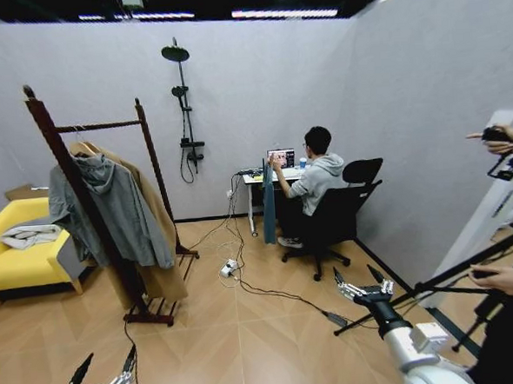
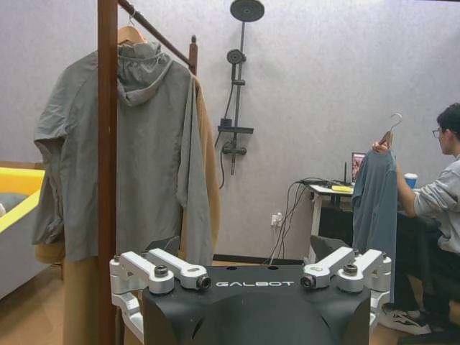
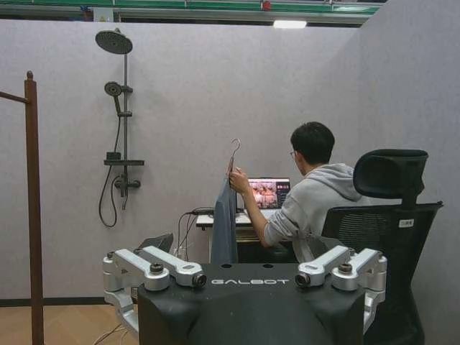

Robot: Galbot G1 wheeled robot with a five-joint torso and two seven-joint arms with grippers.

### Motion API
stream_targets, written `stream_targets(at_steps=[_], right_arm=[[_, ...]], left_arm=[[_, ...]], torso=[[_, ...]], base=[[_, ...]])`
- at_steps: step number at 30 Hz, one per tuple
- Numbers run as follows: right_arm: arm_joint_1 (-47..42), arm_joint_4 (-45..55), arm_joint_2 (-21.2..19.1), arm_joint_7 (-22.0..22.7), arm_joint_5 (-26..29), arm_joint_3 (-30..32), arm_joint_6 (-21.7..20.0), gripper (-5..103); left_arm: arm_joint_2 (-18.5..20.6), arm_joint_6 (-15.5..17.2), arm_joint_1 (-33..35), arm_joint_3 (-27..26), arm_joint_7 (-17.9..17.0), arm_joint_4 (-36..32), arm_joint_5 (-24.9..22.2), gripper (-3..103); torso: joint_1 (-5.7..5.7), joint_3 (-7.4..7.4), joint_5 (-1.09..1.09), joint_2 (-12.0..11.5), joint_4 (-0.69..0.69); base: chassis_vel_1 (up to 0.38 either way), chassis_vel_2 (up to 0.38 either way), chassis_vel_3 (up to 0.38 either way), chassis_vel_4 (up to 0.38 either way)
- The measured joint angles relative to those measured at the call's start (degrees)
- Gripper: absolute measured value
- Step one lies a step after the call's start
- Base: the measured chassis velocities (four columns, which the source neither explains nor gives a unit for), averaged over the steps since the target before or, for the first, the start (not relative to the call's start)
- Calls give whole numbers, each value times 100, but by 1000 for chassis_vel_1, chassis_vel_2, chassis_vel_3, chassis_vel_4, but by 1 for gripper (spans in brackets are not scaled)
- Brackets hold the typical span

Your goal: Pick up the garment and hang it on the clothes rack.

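Head view: both arms hang low and forward, well short of the task's things, so the job looks barely begun.
Left end effector (image 1: 101, 378): fingers spread wide, holding nothing; the clothes rack (image 1: 90, 205) stands ahead of it and nearer than anything else.
Right end effector (image 1: 360, 282): fingers likewise parted and empty, aimed toward the far worktop (image 1: 257, 177).
Garment (image 1: 268, 200): far ahead of the right end effector, hanging straight down beside the worktop; a seated person's hand (image 3: 237, 177) holds its hanger up just below the hook, likely offering it for pickup.
Clothes rack load: a grey hoodie (image 1: 111, 207) over a tan coat (image 1: 156, 217) crowds the end of the top bar nearer the left end effector; the bar's far stretch looks free, a likely spot for the hanger.
Hidden: the garment's hanger is mostly covered by fabric, with just the hook (image 2: 394, 121) and part of the wooden body showing in the left wrist view; its sleeves cannot be made out.
Cut off: the rack's base in the left wrist view, and all but one post in the right wrist view.
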Motion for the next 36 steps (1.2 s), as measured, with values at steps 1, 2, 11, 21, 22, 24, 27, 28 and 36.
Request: stream_targets(at_steps=[1, 2, 11, 21, 22, 24, 27, 28, 36], right_arm=[[-4, -1, -5, -20, 14, 1, 27, 100], [-4, -1, -5, -20, 14, 1, 27, 100], [-77, -32, -66, -199, 59, 38, 176, 100], [-34, -29, -58, -272, 63, 14, 251, 100], [-34, -29, -58, -272, 63, 14, 251, 100], [-42, -4, -55, -274, 63, 10, 251, 100], [-38, 42, -52, -269, 62, 7, 251, 100], [-39, 62, -55, -242, 63, 7, 251, 100], [-76, 76, -55, -215, 66, 14, 266, 100]], left_arm=[[0, 0, 0, 0, -1, 0, 0, 100], [0, 0, 0, 0, -1, 0, 0, 100], [0, 0, 0, 0, -1, 0, 0, 100], [0, 0, 0, -1, -1, 1, 0, 100], [0, 0, 0, -1, -1, 1, 0, 100], [0, 0, 0, 0, 1, 0, 0, 100], [0, 0, 0, 0, 0, 0, 0, 100], [0, 0, 0, 0, 1, 0, 0, 100], [0, 0, 1, -1, 0, 0, 0, 100]], torso=[[-1, -1, -1, 1, 0], [-1, -1, -1, 1, 0], [-2, -1, 0, 1, 0], [1, -1, -1, 0, 1], [1, -1, -1, 0, 1], [0, -2, -2, 1, 0], [2, 0, 2, 0, 0], [-2, -2, -3, 2, 0], [-1, -1, 0, 1, 0]], base=[[-231, 228, 224, -262], [-231, 228, 224, -262], [-266, 276, 262, -275], [-358, 356, 359, -349], [-377, 366, 376, -390], [-355, 361, 376, -358], [-336, 356, 349, -355], [-354, 363, 366, -366], [-349, 357, 336, -348]])
